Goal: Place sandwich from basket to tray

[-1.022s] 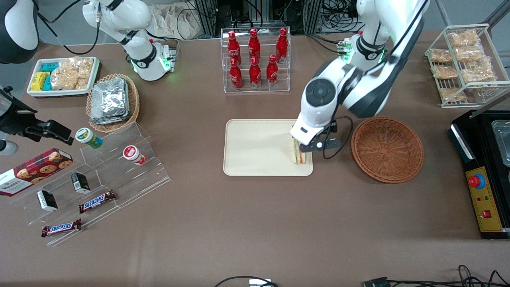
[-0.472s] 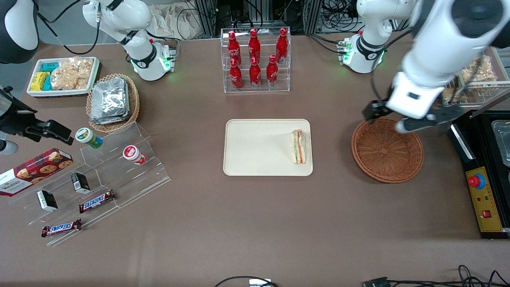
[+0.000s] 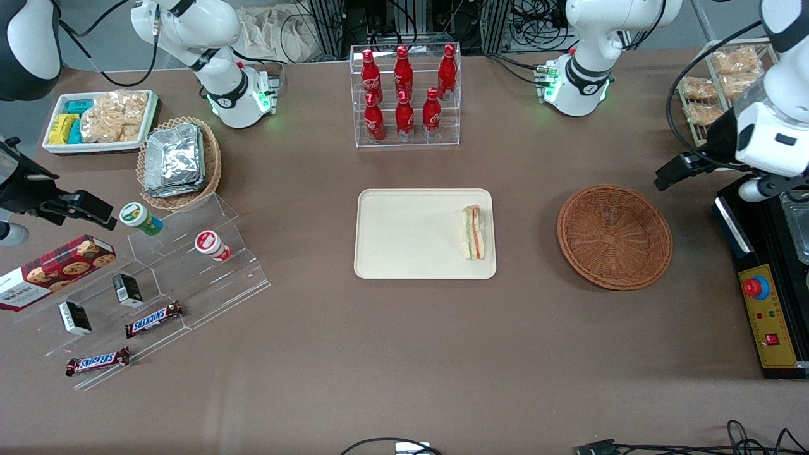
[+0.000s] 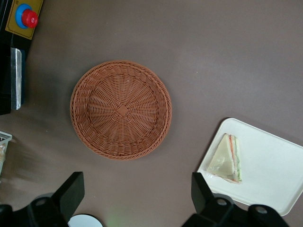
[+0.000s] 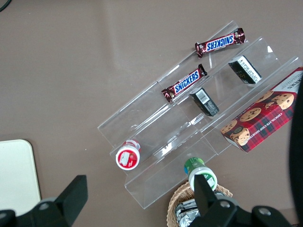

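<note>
With the sandwich (image 3: 474, 232) lying on the tray (image 3: 411, 234) near its basket-side edge, my job looks done. My claw (image 4: 135, 198) hangs empty, fingers spread wide, high above the bare basket (image 3: 614, 236), well clear of both.

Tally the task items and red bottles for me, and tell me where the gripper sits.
Sandwich: 1, on the tray
Tray: 1
Basket: 1, holding nothing
Red bottles: 6
Gripper: 1, open, raised above the table near the basket
Total: 10
</note>
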Controlling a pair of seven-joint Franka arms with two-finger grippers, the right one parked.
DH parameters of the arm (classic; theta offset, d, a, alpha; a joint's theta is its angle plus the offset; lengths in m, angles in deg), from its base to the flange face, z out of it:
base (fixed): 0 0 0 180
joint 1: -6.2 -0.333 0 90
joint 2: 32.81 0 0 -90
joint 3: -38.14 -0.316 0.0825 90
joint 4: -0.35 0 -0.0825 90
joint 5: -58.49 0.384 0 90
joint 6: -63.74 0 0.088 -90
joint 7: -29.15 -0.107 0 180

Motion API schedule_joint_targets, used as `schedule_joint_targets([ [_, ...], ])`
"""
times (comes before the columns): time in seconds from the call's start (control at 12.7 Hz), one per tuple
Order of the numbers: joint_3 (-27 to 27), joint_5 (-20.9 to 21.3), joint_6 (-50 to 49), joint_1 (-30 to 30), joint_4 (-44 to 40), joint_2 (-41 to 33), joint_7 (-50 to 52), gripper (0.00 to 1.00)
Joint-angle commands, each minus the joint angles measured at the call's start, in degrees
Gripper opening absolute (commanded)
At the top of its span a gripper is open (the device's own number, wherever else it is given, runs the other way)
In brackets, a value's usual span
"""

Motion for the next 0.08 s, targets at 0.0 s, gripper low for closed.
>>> schedule_joint_targets([
  [0.0, -0.3, -0.8, -0.4, 0.7, -1.4, 0.5, -0.3, 1.00],
])
